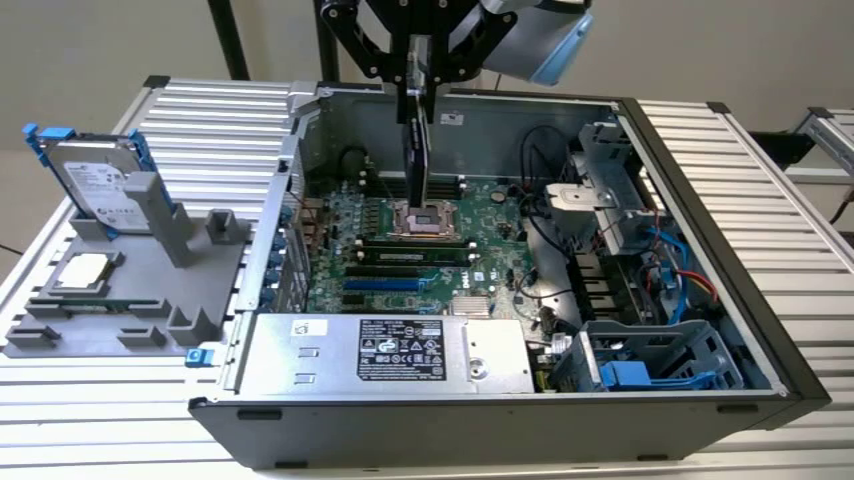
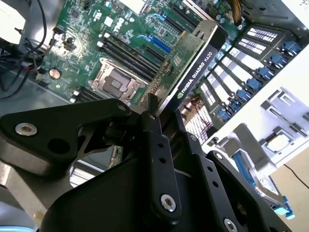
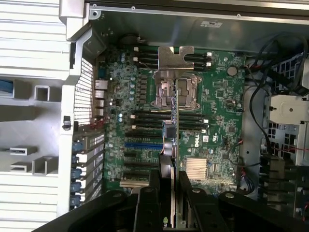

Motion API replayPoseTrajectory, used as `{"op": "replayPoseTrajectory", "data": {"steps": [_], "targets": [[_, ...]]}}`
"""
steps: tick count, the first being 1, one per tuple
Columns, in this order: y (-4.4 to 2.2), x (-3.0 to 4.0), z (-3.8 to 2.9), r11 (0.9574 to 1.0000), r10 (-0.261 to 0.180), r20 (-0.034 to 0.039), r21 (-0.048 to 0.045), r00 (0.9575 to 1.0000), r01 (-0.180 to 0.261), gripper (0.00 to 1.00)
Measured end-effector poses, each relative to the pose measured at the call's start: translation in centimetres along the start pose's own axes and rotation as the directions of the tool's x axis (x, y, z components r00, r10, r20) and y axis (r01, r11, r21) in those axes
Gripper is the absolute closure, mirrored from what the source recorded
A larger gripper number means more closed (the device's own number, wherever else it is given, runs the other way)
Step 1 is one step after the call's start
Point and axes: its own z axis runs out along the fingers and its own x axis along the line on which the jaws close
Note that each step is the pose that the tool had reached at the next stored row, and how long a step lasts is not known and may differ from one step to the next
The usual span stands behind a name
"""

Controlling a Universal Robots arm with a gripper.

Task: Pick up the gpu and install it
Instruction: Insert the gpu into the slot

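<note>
The gpu (image 1: 419, 140) hangs on edge over the open computer case (image 1: 694, 250), above the motherboard (image 1: 494, 255) near the CPU socket (image 1: 430, 222). My gripper (image 1: 416, 85) is shut on its upper end. In the second wrist view the gpu (image 2: 193, 63) shows its black cooler edge and green back, with the gripper (image 2: 164, 113) clamped on it. In the first wrist view the gpu (image 3: 174, 121) is edge-on, its silver bracket (image 3: 176, 55) at the far end, held by the gripper (image 3: 170, 169). The blue expansion slots (image 1: 387, 285) lie below, toward the exterior view's left.
A grey holder (image 1: 134, 320) at the exterior view's left carries a silver hard drive with blue trim (image 1: 94, 180) and a square CPU chip (image 1: 83, 272). Inside the case sit the power supply (image 1: 387, 350), cables (image 1: 547, 215) and a drive cage (image 1: 641, 360).
</note>
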Motion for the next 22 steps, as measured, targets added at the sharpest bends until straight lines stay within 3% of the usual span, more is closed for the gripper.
{"op": "replayPoseTrajectory", "data": {"steps": [22], "targets": [[0.0, 0.0, -0.01, 0.9989, -0.047, -0.0019, -0.0008, 0.9989, 0.047, 1.0]]}}
